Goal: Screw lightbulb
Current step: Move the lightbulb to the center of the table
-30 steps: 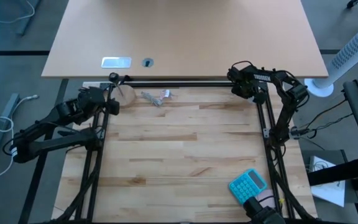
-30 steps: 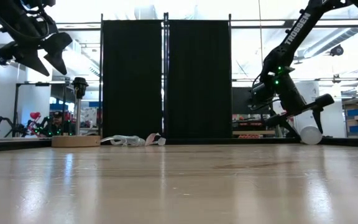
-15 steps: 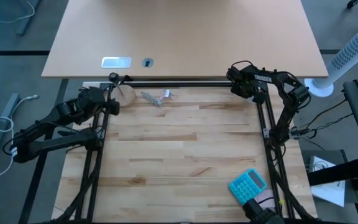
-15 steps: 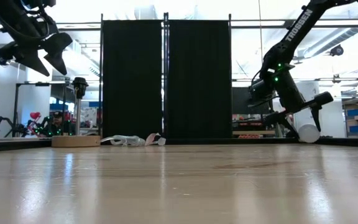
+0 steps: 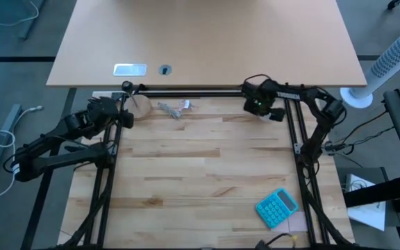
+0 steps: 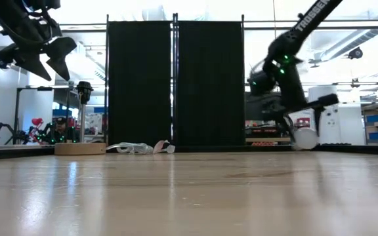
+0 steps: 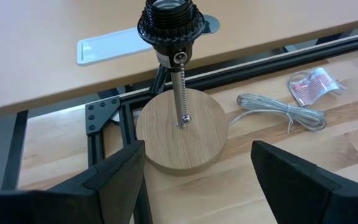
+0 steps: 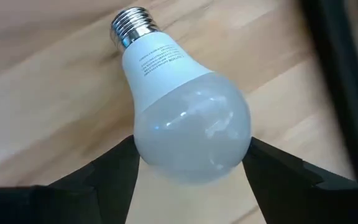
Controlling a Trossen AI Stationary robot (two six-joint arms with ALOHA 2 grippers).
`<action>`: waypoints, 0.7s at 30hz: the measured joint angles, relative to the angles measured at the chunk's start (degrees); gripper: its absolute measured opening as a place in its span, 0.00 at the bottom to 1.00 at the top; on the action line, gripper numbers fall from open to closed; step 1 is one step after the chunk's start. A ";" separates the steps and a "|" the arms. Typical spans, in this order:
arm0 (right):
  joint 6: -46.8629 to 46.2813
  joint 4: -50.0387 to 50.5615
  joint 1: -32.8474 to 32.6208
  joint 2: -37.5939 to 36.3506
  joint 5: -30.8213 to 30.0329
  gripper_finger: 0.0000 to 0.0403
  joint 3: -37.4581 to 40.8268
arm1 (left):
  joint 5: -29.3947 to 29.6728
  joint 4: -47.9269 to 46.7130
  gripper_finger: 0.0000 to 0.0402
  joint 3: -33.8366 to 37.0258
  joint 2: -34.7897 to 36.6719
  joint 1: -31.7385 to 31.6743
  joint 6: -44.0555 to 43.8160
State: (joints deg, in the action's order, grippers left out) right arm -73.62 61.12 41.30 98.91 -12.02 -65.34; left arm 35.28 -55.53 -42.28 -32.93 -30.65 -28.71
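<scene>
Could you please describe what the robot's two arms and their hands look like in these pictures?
Both arms are dark, nearly black, built of slim jointed segments with thin black cables looped along them. The right arm carries white TROSSEN lettering and small green lights near its wrist. The left hand and right hand each end in two flat, matte black fingers that taper toward angular tips.

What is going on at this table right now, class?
The right end effector holds the white lightbulb between its fingers, above the far right part of the wooden table. The left end effector hangs open above the round wooden lamp base with its black socket at the far left. The bulb is not yet in the socket. A coiled cord with a label lies beside the base, and a blue calculator sits at the near right.
</scene>
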 joint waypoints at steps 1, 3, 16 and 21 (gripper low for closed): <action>-0.03 -0.14 -1.72 0.03 0.15 0.65 -0.83 | 0.05 0.01 0.71 0.00 -0.04 0.00 0.00; 0.12 -0.58 -5.12 0.15 0.13 0.65 -2.58 | 0.53 0.01 0.71 0.00 -0.09 0.01 0.00; 7.55 -14.01 -19.29 2.41 1.48 0.64 -5.36 | 2.18 0.25 0.71 0.09 -1.37 0.00 -0.02; 17.51 -18.84 -22.95 5.91 3.10 0.65 -7.19 | 2.15 0.26 0.71 0.09 -1.70 0.01 -0.02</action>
State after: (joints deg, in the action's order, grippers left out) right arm -56.11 42.28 18.35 104.82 -8.93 -72.52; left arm 37.43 -55.27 -42.19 -34.62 -30.65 -28.73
